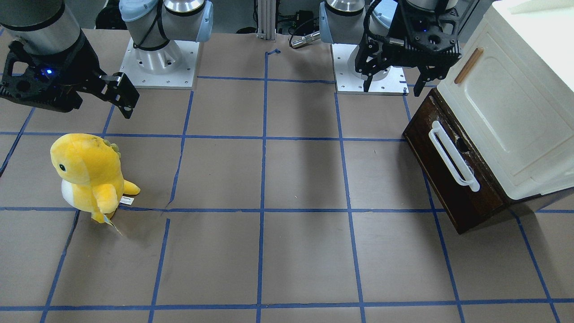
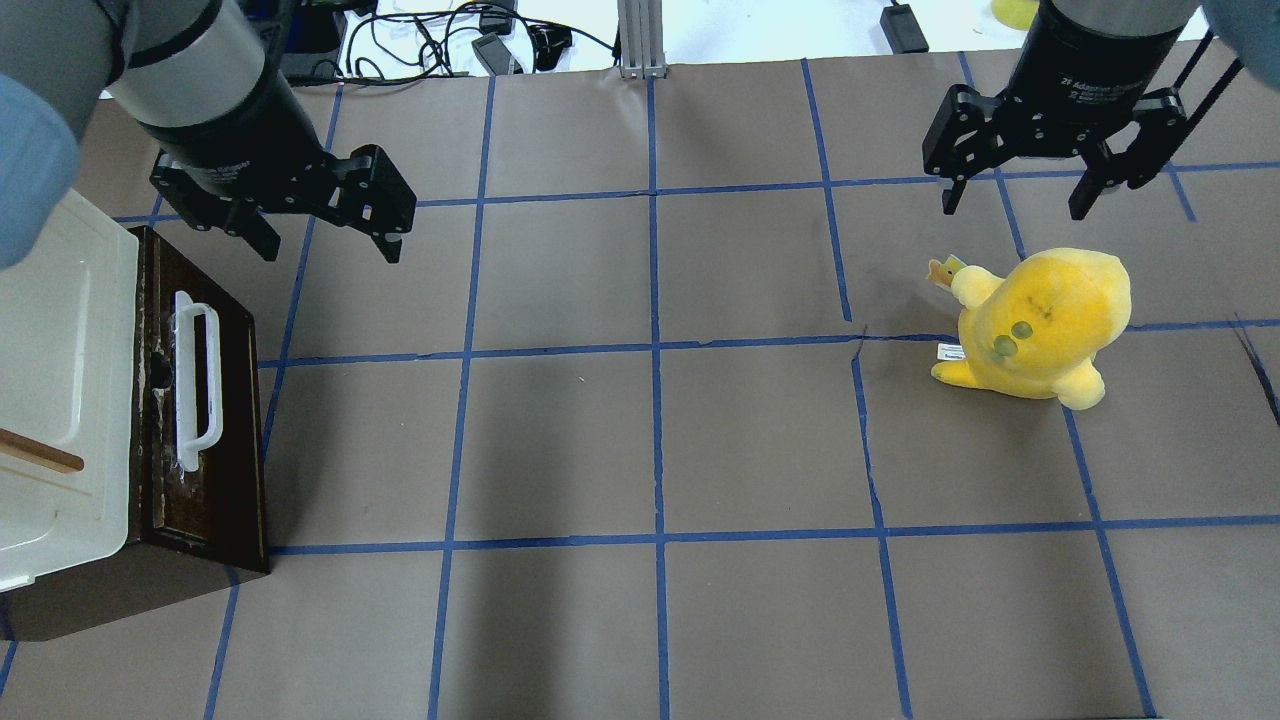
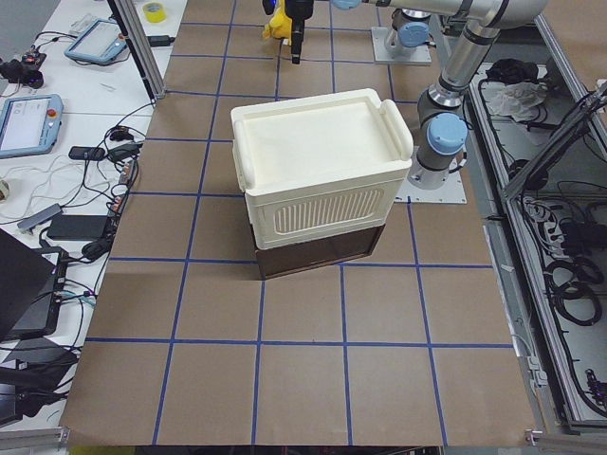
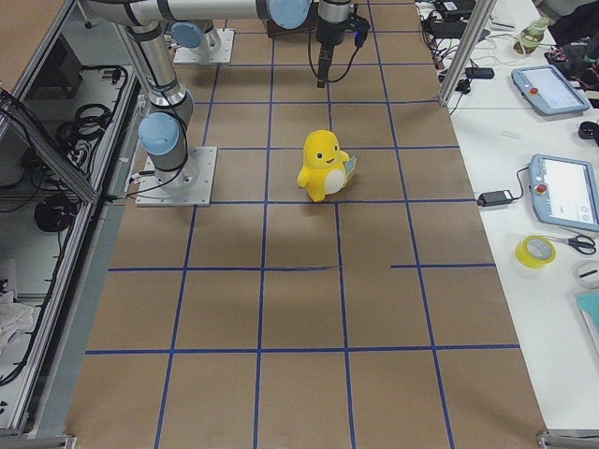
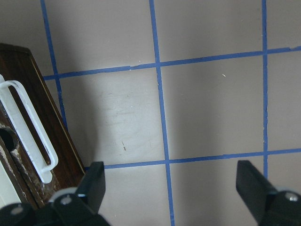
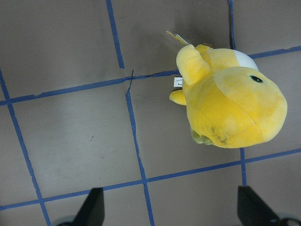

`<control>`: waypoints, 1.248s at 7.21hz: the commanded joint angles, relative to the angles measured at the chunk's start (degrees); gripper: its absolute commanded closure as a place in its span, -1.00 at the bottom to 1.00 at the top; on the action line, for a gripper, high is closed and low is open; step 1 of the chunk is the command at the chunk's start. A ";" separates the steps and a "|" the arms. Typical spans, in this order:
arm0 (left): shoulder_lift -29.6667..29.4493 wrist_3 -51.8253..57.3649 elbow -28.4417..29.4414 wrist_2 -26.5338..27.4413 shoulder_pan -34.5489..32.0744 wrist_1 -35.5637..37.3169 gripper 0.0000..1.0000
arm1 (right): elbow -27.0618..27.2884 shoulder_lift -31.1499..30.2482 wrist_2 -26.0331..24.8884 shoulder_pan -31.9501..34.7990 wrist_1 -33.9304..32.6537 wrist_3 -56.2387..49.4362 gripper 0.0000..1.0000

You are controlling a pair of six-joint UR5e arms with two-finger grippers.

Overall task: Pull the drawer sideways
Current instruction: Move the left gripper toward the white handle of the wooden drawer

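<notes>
My left end effector [image 2: 328, 243] hung released near the drawer [image 2: 240, 440], clear of its white handle [image 2: 196, 378]. The drawer sat closed under the cream cabinet [image 2: 60, 350], with nothing pulled yet.

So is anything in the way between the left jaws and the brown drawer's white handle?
Nothing visible is. The left jaws hang open over the table beside the drawer, and only air lies between them and its white handle. The yellow plush toy sits far off, near the right jaws.
</notes>
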 commanded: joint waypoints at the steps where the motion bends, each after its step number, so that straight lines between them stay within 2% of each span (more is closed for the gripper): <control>1: -4.26 -11.30 -1.34 8.85 -9.97 5.38 -0.99 | 0.00 0.00 0.00 0.01 -0.02 0.00 -1.00; 3: -9.00 -20.08 -6.07 18.87 -14.23 8.15 -0.99 | 0.00 0.00 0.00 0.01 -0.02 0.00 -1.00; 4: -11.46 -22.39 -9.75 26.66 -14.24 8.15 -0.98 | 0.00 0.00 0.00 0.01 -0.02 0.00 -1.00; 5: -13.05 -23.37 -13.53 37.27 -14.24 8.41 -0.98 | 0.00 0.00 0.00 0.01 -0.02 0.00 -1.00; 7: -16.83 -23.91 -15.15 45.78 -12.41 8.59 -1.00 | 0.00 0.00 0.00 0.01 -0.02 0.00 -1.00; 8: -18.85 -23.91 -15.15 48.86 -10.04 7.81 -1.00 | 0.00 0.00 0.00 0.01 -0.02 0.00 -1.00; 9: -20.35 -24.00 -15.33 49.67 -8.54 7.11 -1.00 | 0.00 0.00 0.00 0.01 -0.02 0.00 -1.00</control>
